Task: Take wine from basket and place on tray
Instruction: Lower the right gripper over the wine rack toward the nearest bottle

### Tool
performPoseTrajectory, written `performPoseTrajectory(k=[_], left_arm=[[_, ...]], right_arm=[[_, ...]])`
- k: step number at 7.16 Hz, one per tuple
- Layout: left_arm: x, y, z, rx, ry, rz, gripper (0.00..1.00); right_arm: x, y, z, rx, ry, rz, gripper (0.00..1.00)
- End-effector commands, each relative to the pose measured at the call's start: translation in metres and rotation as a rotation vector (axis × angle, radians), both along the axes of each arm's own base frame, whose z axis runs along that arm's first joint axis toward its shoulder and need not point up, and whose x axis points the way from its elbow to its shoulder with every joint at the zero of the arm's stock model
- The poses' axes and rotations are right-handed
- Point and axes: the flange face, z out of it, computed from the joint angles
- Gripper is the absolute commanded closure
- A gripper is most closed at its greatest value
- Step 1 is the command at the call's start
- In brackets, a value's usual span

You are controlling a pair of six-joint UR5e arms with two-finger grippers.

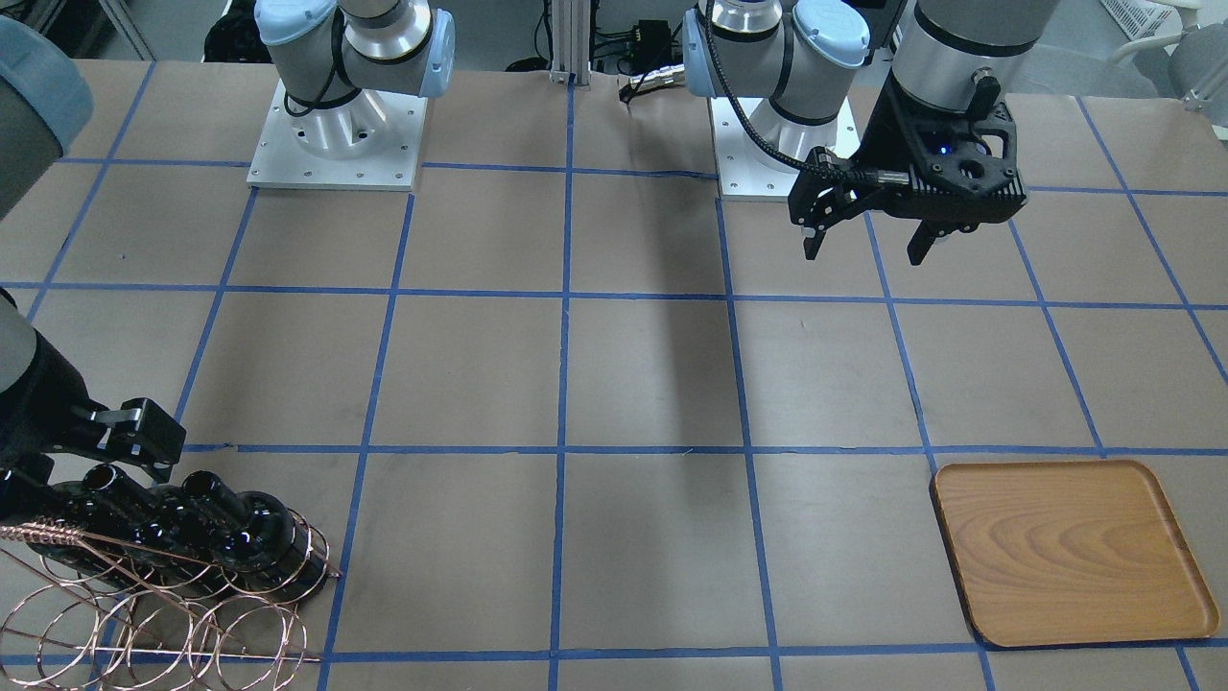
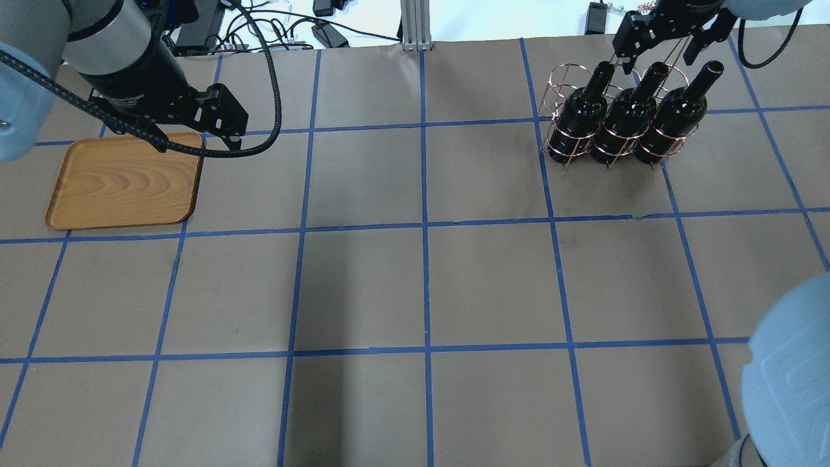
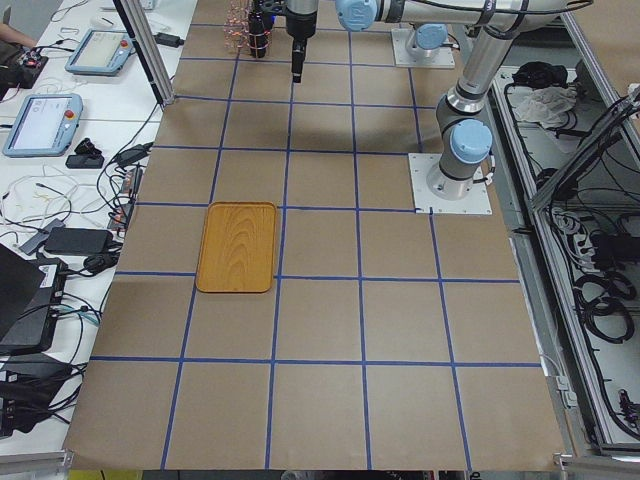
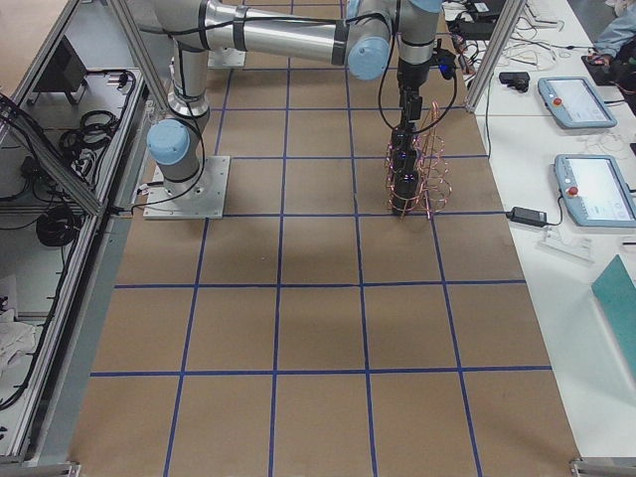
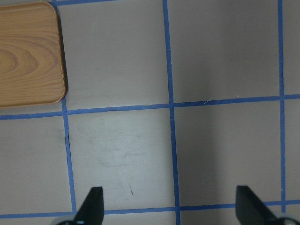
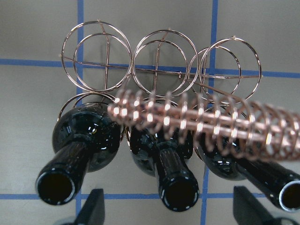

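Right gripper is released, fingers spread wide, holding nothing. It hangs straight over the basket, which carries three bottles side by side in its loops, roughly upright, mouths up. In my wrist view the middle bottle has its neck between my fingers, with the other two mouths just outside them. I can't tell whether the tips are level with the neck or above it. So the target is directly below, long axis near vertical. My read: descend along it, close on the neck, pull straight up. Watch item: the twisted handle crosses just beside the necks and could snag. Left gripper is also released and empty, hovering over the table just beside a corner of the tray. The tray is well apart from the basket, across on my left side. Right arm is nearer the bottles, left nearer the tray, so a long reach or hand-over looks likely.
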Motion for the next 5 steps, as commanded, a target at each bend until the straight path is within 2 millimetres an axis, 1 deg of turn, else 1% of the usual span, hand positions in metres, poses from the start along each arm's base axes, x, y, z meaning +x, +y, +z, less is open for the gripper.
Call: performPoseTrajectory(k=[1,2,4,5], left_arm=[[0.0,0.0,-0.001,0.001,0.001,0.0,0.0],[0.0,0.0,-0.001,0.001,0.001,0.0,0.0],[0.0,0.0,-0.001,0.001,0.001,0.0,0.0],[0.001,-0.001,-0.001,0.003,-0.001,0.0,0.0]], right_arm=[[-0.013,-0.005,-0.015,0.022,-0.006,-0.005,0.12],[-0.014,-0.008,-0.023,0.033,-0.01,-0.008,0.25],[-0.011,-0.009,-0.025,0.031,-0.039,-0.013,0.53],[-0.011,-0.01,-0.027,0.028,-0.04,-0.015,0.56]])
